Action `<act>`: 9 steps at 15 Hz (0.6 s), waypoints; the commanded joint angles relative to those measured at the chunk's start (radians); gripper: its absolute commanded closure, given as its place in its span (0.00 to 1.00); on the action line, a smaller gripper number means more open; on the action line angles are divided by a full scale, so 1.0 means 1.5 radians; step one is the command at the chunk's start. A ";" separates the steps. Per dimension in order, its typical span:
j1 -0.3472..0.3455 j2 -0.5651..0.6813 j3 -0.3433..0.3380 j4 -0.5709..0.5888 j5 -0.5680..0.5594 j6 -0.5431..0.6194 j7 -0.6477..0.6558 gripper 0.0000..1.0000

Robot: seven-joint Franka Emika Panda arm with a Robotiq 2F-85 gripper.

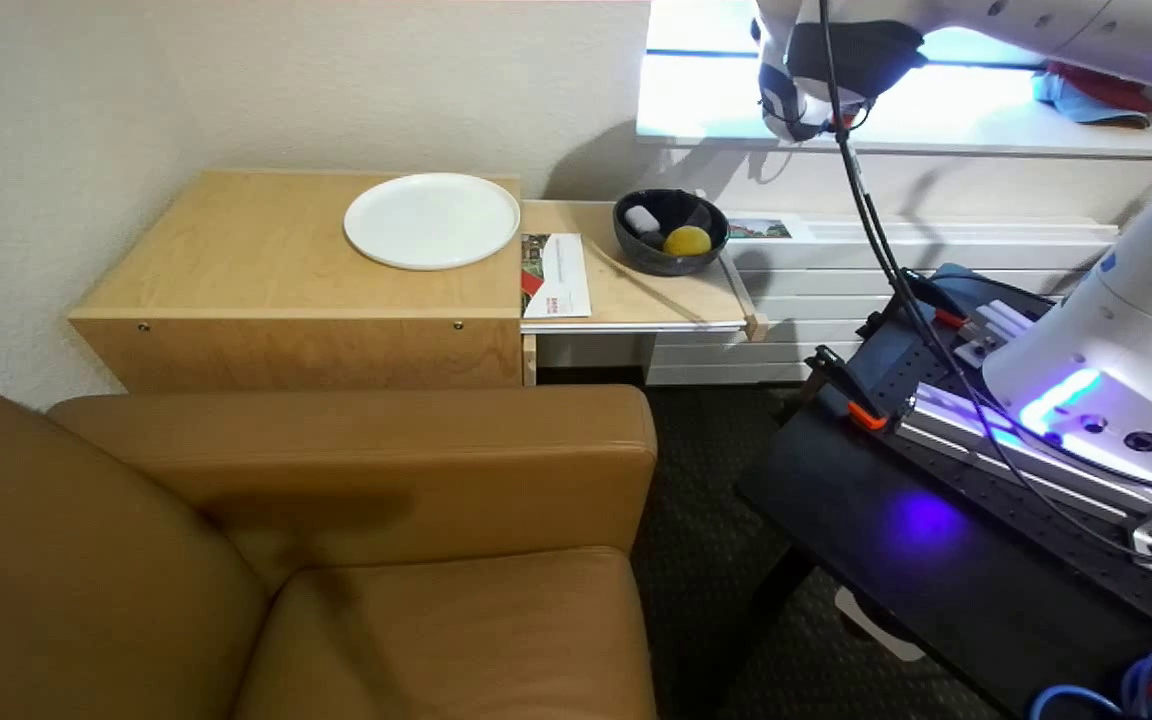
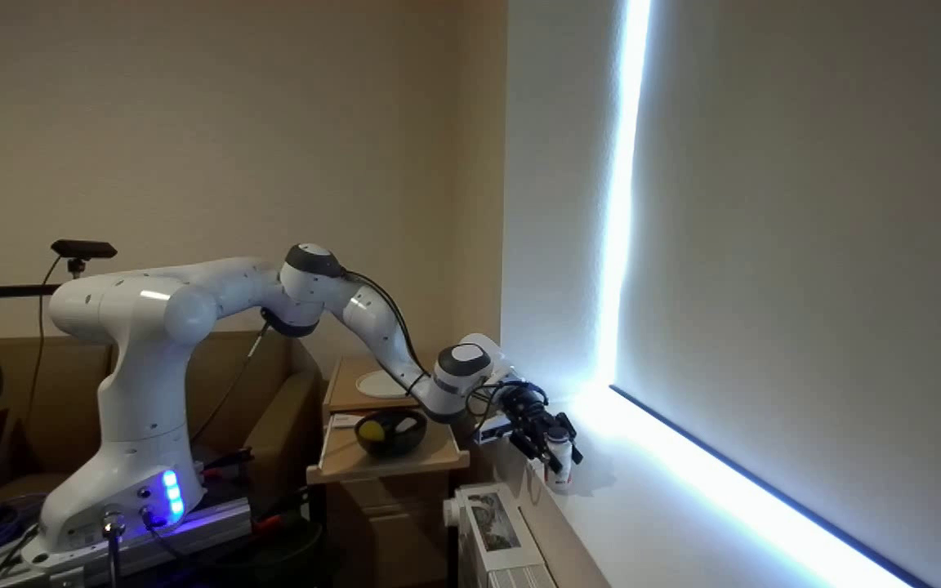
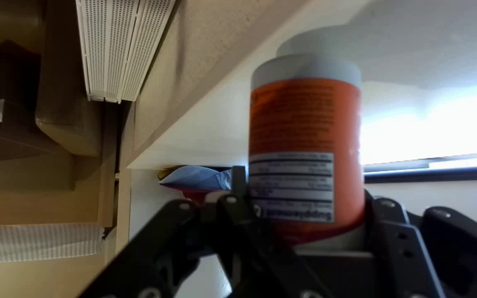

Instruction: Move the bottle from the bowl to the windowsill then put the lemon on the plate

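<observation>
Right of centre in the wrist view, the black two-fingered gripper [image 3: 303,186] grips a cylindrical white bottle [image 3: 304,120] with an orange printed label, one finger against either side; the label's lettering stands upside down there. In an exterior view the same bottle shows low in the frame, right of the middle, nearly upright with its dark cap uppermost, at the front part of the smooth white windowsill [image 2: 642,531]; whether its base touches the sill I cannot tell. The white jointed robot arm [image 2: 144,367] extends to it from the left of that frame. In an exterior view, above and right of the middle, a rounded yellow lemon [image 1: 687,241] lies inside the deep black bowl [image 1: 671,264], near a small white object [image 1: 642,220] and dark things too shadowed to identify. The bowl stands on a pale wooden shelf [image 1: 626,305], near a flat printed paper leaflet [image 1: 566,280]. Farther left, the round white plate [image 1: 432,222] lies on a light wooden cabinet [image 1: 266,250]. A blue and dark red fabric bundle [image 1: 1096,95] rests on the windowsill at the upper right of that frame, a white panelled radiator [image 1: 816,284] stands below the sill, and a brown leather sofa [image 1: 416,430] fills the lower left.
</observation>
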State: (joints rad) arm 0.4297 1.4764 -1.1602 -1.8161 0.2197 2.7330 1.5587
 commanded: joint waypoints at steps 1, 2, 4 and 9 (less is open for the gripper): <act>-0.060 -0.004 0.012 0.076 -0.035 -0.047 0.020 0.71; -0.069 -0.005 0.016 0.086 -0.041 -0.055 0.022 0.71; -0.084 -0.002 0.020 0.105 -0.053 -0.067 0.030 0.71; -0.108 -0.007 0.034 0.138 -0.089 -0.098 0.044 0.20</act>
State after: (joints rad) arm 0.3098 1.4765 -1.1343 -1.6616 0.1352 2.6246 1.6009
